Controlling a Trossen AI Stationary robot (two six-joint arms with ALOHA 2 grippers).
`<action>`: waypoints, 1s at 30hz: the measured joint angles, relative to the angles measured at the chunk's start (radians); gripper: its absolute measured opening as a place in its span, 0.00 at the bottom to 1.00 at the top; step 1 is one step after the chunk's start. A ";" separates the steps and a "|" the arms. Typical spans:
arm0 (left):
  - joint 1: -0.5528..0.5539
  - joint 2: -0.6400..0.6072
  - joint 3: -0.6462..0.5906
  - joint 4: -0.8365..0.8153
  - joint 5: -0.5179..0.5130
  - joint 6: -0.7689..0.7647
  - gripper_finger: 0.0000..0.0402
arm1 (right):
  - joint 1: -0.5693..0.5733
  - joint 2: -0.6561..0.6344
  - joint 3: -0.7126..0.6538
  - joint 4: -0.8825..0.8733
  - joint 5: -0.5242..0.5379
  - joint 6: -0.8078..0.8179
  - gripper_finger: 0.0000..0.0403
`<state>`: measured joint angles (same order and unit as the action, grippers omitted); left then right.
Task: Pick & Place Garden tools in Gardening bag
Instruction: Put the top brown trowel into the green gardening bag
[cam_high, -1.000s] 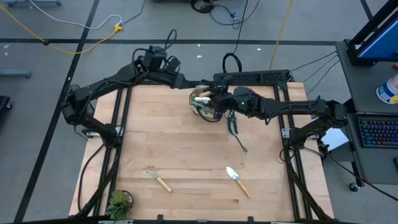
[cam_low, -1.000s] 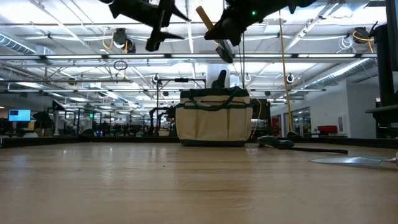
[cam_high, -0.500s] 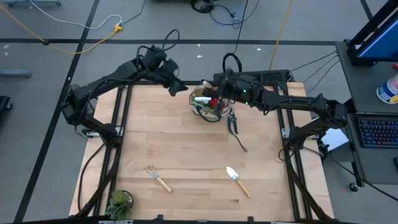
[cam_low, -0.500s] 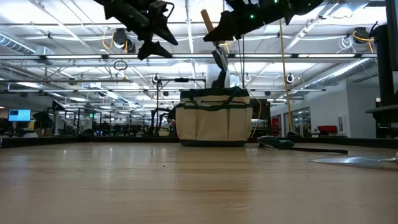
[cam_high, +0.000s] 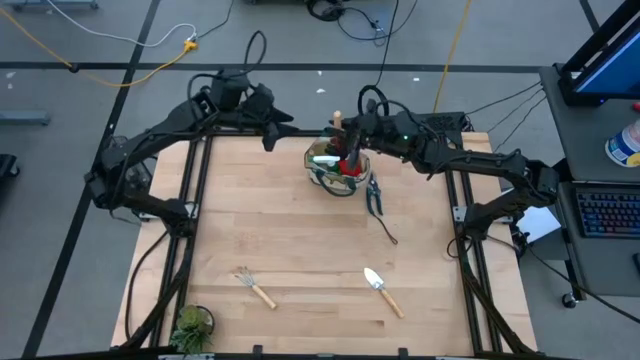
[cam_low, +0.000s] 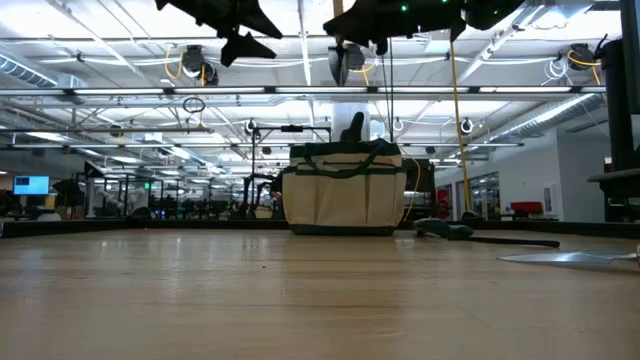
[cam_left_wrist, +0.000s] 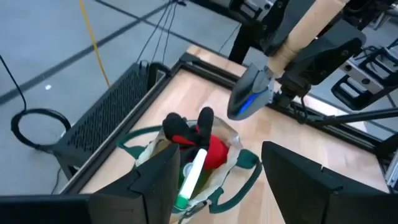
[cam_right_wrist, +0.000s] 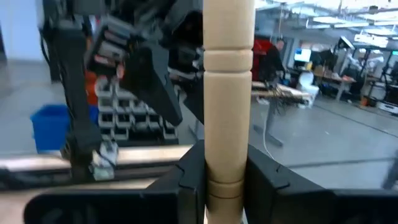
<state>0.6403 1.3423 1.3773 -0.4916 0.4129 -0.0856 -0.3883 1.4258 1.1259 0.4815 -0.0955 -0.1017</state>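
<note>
The right end effector (cam_high: 340, 132) was clamped on a trowel (cam_left_wrist: 252, 93) by its wooden handle, blade hanging above the gardening bag (cam_high: 335, 168) at the desk's (cam_high: 300, 250) far edge; the left end effector (cam_high: 272, 130) hovered beside it, fingers apart

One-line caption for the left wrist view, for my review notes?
Right tool holds a wooden-handled trowel blade-down above the gardening bag, which already contains a green spray bottle and a red-and-black item.

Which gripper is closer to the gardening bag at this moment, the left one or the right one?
The right gripper: it hangs just over the bag, holding a trowel. The left gripper is off to the bag's side.
</note>
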 joint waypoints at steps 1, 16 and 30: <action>0.000 -0.005 0.000 0.003 0.000 0.000 0.58 | -0.001 0.000 0.000 0.015 -0.014 0.016 0.14; -0.060 -0.127 -0.179 0.308 0.005 -0.093 0.58 | 0.000 0.037 0.001 0.090 -0.040 0.178 0.14; -0.200 -0.407 -0.530 0.472 -0.204 -0.176 0.58 | -0.001 0.183 0.000 0.210 -0.033 0.188 0.14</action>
<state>0.4401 0.9356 0.8472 -0.0200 0.2092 -0.2620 -0.3889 1.6091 1.1263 0.6918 -0.1281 0.0860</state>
